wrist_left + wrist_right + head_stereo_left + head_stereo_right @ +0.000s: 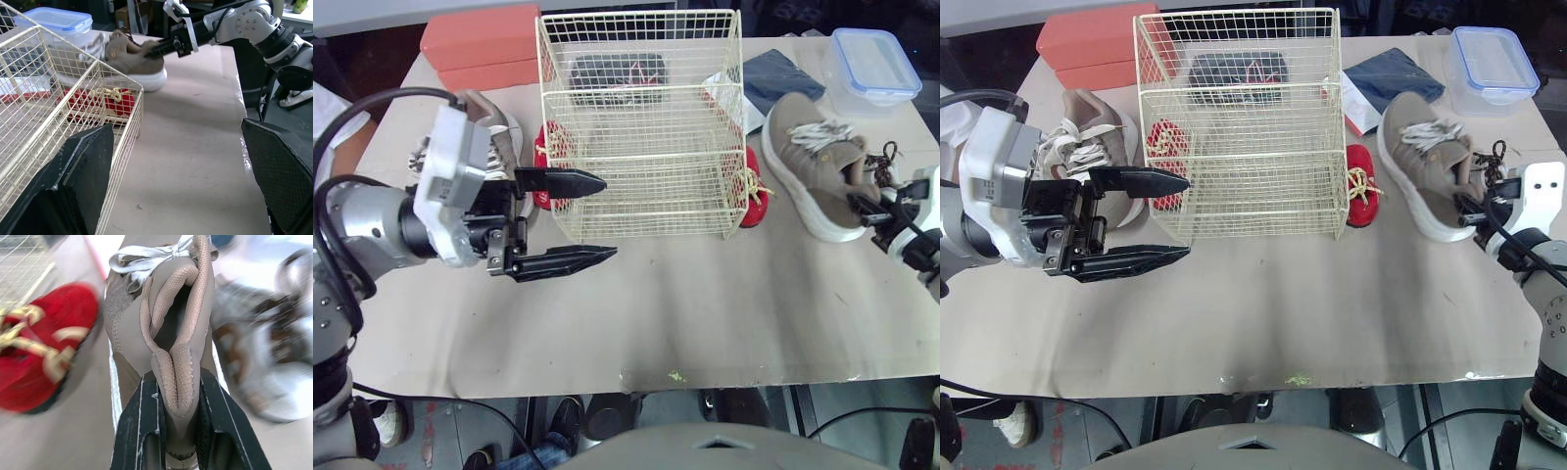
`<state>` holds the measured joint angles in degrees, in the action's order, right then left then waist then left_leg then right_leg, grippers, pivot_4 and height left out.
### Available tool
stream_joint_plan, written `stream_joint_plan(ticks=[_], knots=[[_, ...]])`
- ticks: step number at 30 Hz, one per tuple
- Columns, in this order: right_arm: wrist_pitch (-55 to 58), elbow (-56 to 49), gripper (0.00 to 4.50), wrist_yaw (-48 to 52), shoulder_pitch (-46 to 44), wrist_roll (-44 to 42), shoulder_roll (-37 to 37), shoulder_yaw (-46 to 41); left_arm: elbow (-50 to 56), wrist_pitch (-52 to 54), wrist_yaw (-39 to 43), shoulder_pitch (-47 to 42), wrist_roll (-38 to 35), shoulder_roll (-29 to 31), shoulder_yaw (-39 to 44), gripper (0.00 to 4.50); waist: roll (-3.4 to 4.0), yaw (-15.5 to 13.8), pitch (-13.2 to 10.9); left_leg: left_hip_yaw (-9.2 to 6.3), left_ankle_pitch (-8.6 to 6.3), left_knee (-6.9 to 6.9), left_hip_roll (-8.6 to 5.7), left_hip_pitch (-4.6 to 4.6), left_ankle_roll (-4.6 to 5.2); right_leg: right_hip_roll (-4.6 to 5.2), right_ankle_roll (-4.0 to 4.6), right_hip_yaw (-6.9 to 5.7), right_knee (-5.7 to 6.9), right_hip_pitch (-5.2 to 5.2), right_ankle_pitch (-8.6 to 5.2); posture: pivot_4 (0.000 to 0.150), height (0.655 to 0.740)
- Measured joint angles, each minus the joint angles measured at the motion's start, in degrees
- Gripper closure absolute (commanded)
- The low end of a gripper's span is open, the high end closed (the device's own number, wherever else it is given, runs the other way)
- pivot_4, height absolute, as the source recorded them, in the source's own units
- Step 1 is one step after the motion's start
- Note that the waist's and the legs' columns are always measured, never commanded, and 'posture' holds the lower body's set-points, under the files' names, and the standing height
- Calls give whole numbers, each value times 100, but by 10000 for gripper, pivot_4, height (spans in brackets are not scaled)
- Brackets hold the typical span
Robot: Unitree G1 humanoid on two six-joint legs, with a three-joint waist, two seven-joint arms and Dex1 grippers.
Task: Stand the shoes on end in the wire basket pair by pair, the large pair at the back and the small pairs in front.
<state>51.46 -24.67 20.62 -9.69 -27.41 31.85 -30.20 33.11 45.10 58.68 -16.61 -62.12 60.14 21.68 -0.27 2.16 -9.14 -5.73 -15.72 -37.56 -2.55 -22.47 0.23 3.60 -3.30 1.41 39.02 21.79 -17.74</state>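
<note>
Fingers [142,426] of the right gripper [177,382] are pinched together on the heel collar of a tan sneaker [818,166]. The sneaker rests sole down on the table [705,313], to the right of the wire basket [646,201] and apart from it, with its toe pointing toward the far edge. A small red shoe [1359,186] with yellow laces lies between the sneaker and the basket, right against the basket's front right corner.

The left gripper [610,217] hangs over the table near the basket's front left corner, its two fingers spread wide with nothing between them. Beyond it, a second tan sneaker [1087,137] sits to the left of the basket, and another red shoe [548,147] lies against the basket's left side. A dark oblong object shows through the wires at the back; whether it is inside or behind is unclear. At the far edge are an orange box [480,44], a dark blue cloth [783,78] and a plastic box [873,64] with a blue lid.
</note>
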Motion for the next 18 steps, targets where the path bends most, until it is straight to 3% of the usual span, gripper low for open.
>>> stream_joint_plan(ticks=[9, 18], knots=[[-2102, 329, 44874, 220, -1356, 180, 692, -496, -131, -259, 309, -84, 142, 67, 53, 0, 22, 44, -13, 21, 0, 1, 19, 5, 0, -16, 0, 14, 3, 4, 0, 1500, 7400], [-3327, 148, 44874, 1654, -2571, 347, 1417, 1403, -1425, -609, 869, -1466, 359, 107, -100, 0, 21, 33, -17, 24, -3, -44, 27, -7, 4, -27, 0, 11, 20, 5, 1, 1500, 7400]])
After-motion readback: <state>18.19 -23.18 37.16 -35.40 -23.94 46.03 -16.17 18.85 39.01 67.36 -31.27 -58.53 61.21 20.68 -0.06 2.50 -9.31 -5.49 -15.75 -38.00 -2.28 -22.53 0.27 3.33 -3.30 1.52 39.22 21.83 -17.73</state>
